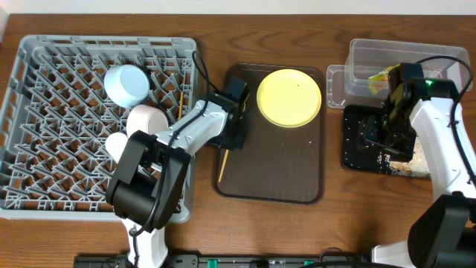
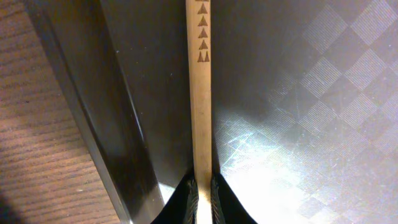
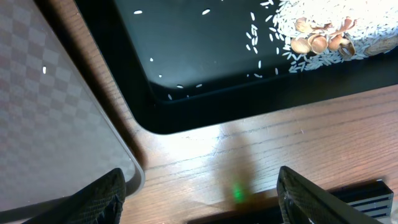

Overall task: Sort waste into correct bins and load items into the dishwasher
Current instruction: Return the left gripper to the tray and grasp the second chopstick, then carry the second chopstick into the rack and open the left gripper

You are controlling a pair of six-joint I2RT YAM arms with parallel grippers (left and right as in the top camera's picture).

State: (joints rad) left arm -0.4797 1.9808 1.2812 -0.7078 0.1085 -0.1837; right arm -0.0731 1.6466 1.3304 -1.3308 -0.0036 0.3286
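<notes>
My left gripper (image 1: 233, 136) is shut on a wooden chopstick (image 1: 221, 165) at the left side of the brown serving tray (image 1: 271, 186). In the left wrist view the chopstick (image 2: 200, 93) runs straight out from between the jaws (image 2: 202, 200). The yellow plate (image 1: 289, 97) lies on the tray's far end. The grey rack (image 1: 44, 171) holds the light blue bowl (image 1: 126, 83), the white bowl (image 1: 146, 119), the white cup (image 1: 115, 143) and another chopstick (image 1: 180, 100). My right gripper (image 1: 370, 136) is open and empty (image 3: 202, 193) over the black tray (image 1: 355, 160), which holds rice (image 3: 311, 34). The wrapper (image 1: 381, 79) lies in the clear tub (image 1: 364, 52).
Some nut shells (image 3: 320, 40) lie among the rice in the black tray (image 3: 205, 68). The serving tray's corner (image 3: 62, 112) shows close beside the black tray, with bare wood table (image 3: 261, 155) between them. A black strip runs along the table's front edge (image 1: 245, 260).
</notes>
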